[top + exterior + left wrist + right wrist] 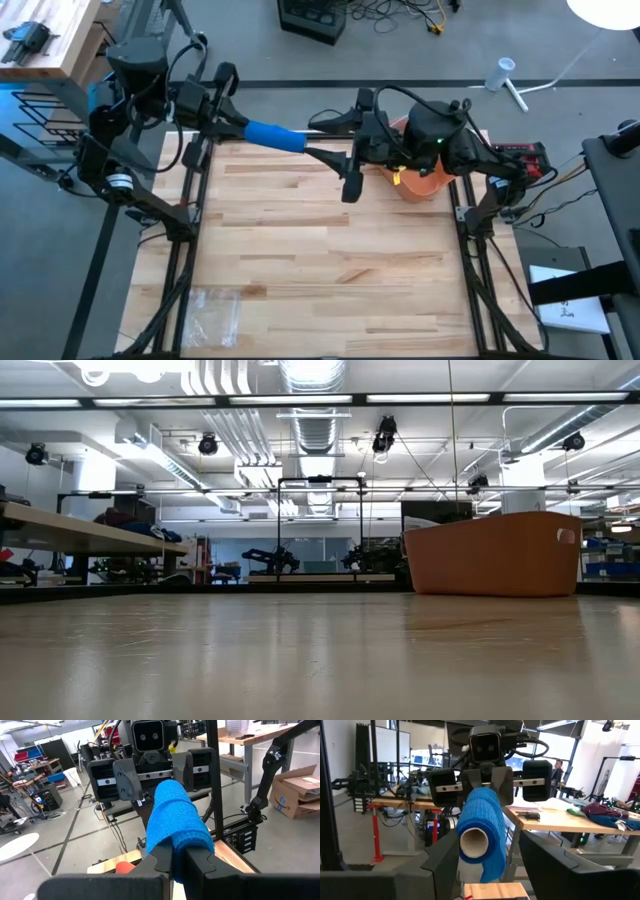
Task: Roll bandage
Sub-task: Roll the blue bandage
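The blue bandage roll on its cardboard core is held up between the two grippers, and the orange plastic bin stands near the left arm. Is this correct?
Not quite: the orange plastic bin stands by the right arm, as the high view shows. The blue bandage roll is indeed held up between the left gripper and the right gripper.

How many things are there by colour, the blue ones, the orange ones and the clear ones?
Blue: 1, the bandage roll held in the left claw
Orange: 1, the tub at the far edge of the table
Clear: 1, the plastic bag on the table
Total: 3
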Motion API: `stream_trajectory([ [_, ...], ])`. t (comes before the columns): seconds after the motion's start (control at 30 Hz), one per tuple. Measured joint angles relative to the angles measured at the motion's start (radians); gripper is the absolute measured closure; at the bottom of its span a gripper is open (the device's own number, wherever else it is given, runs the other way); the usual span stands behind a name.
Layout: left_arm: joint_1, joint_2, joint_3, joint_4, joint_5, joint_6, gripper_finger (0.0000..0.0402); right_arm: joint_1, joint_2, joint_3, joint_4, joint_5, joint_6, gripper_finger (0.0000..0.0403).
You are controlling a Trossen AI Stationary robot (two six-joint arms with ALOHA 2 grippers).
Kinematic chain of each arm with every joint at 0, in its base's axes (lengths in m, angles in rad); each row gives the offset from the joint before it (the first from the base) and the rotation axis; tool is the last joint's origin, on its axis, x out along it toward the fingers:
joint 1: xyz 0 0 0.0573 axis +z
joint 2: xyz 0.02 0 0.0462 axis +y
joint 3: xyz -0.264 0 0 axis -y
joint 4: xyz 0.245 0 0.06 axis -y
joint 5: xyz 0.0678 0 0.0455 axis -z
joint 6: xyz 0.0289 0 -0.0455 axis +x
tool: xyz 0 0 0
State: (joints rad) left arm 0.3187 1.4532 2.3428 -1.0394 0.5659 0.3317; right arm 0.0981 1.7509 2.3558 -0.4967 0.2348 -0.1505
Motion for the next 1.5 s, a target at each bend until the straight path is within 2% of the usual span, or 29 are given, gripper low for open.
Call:
stream_trajectory([
  [0.13,-0.002,-0.004,0.0,-0.004,0.008,0.0,0.0393,0.0,-0.01,0.0,0.001,0.002,0.009,0.0204],
  [0.3,-0.002,-0.008,0.0,-0.003,0.066,0.0,0.0393,-0.005,-0.01,0.0,0.001,0.002,0.011,0.0204],
  [0.9,-0.001,-0.002,-0.001,-0.001,0.016,0.006,0.0393,-0.004,-0.004,0.0,-0.049,-0.007,0.089,0.0204],
  [1.07,-0.001,-0.002,-0.002,-0.005,-0.027,0.006,0.0393,0.007,-0.005,0.0,-0.053,-0.007,0.088,0.0204],
  [1.5,0.0,0.016,-0.002,-0.01,-0.013,0.021,0.0393,0.007,0.005,0.0,-0.053,0.0,0.061,0.0204],
])
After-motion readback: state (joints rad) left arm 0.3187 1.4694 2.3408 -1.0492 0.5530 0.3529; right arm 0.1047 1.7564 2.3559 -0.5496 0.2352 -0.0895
